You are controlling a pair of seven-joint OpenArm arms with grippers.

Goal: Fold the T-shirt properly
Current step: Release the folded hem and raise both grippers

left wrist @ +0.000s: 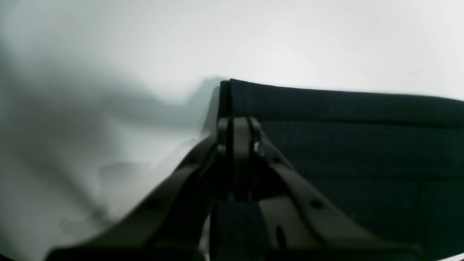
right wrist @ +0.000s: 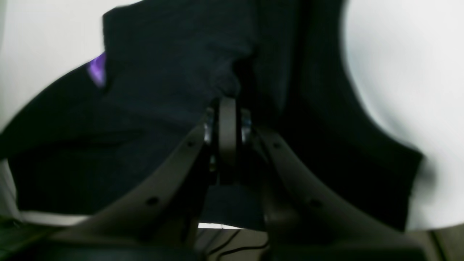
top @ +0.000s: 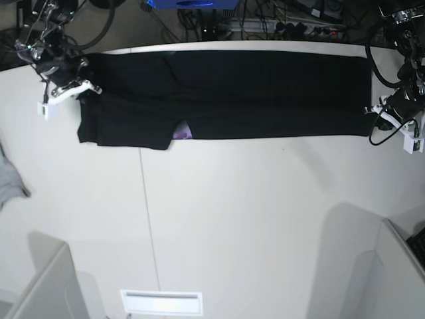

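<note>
- Two grippers pinch the T-shirt [top: 226,93], a long black band lying across the far side of the white table [top: 232,212]: the left gripper [left wrist: 239,121] is clamped on one end's edge, the right gripper [right wrist: 227,105] on cloth at the other.
- Soft, light and limp, it probably sags unless held at corners or hems.
- A purple print [top: 182,133] peeks out underneath.
- Cables [top: 265,23] crowd behind; a grey cloth [top: 10,179] lies at the table's edge.

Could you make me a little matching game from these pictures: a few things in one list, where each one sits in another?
Things:
1. T-shirt
2. left gripper
3. right gripper
4. small grey cloth

Places in the base view:
A. left edge of the table
B. shut on the shirt's right end
C. stretched along the far side
D. shut on the shirt's left end

Pairs: 1-C, 2-B, 3-D, 4-A
</note>
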